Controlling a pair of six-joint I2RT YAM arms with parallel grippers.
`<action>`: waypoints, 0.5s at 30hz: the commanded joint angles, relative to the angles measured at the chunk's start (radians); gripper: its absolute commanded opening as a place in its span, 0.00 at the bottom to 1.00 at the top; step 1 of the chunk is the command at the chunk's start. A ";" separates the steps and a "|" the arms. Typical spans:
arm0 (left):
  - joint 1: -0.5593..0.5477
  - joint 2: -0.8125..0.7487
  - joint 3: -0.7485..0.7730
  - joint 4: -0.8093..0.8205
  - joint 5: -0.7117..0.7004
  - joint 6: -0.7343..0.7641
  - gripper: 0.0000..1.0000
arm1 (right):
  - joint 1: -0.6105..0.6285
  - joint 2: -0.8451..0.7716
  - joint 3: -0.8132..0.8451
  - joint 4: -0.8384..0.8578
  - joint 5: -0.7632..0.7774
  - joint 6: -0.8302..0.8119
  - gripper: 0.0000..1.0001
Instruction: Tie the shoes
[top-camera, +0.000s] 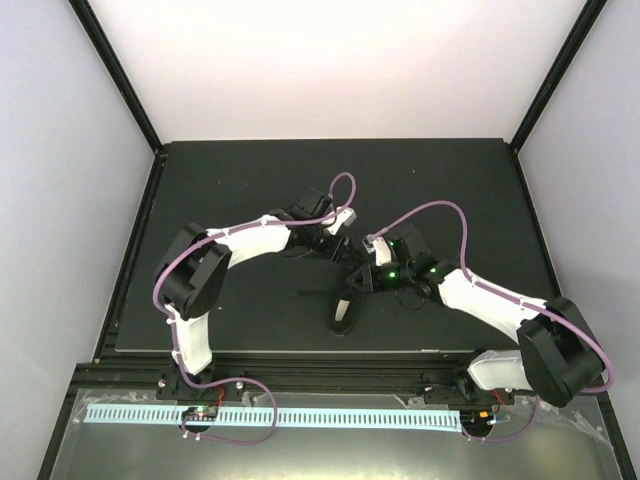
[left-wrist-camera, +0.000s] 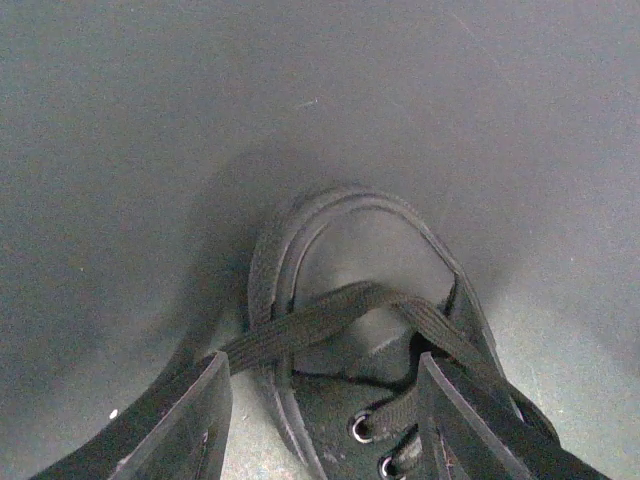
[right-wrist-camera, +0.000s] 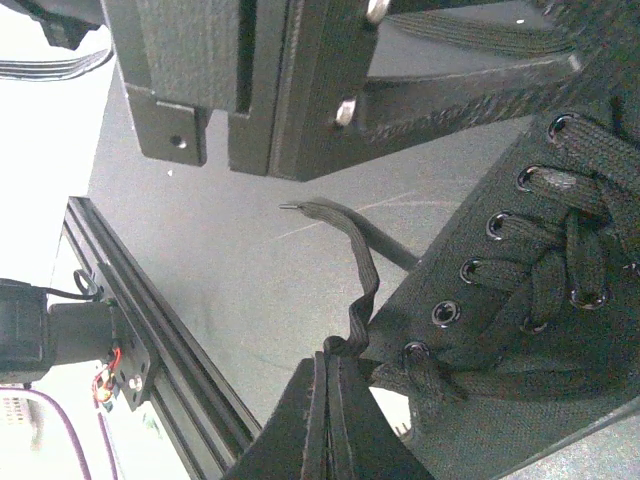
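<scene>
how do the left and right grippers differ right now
The left gripper is open, straddling the shoe; the right gripper is shut, pinching a lace. The left is over the shoe's front, the right beside its eyelets. Both are black and close to the shoe.

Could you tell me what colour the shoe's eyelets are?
The eyelets are silvery, clearest in the right wrist view.

Matte black tabletop (top-camera: 250, 180), boxed in by a bright white far wall (top-camera: 340, 60) and pale grey side walls (top-camera: 60, 200) left and right. Black frame posts (top-camera: 115, 72) rising from both far corners. Along the near edge, black rails (top-camera: 330, 370), then dull sheet metal (top-camera: 110, 455) crossed by a white perforated strip (top-camera: 330, 417).
</scene>
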 joint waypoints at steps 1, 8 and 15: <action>0.002 0.041 0.053 0.051 0.027 -0.032 0.53 | 0.006 -0.018 -0.019 0.000 0.009 0.003 0.02; 0.002 0.102 0.077 0.061 0.050 -0.037 0.48 | 0.007 -0.032 -0.050 -0.003 0.015 0.018 0.02; 0.001 0.127 0.086 0.081 0.043 -0.038 0.40 | 0.007 -0.041 -0.073 0.015 0.015 0.042 0.02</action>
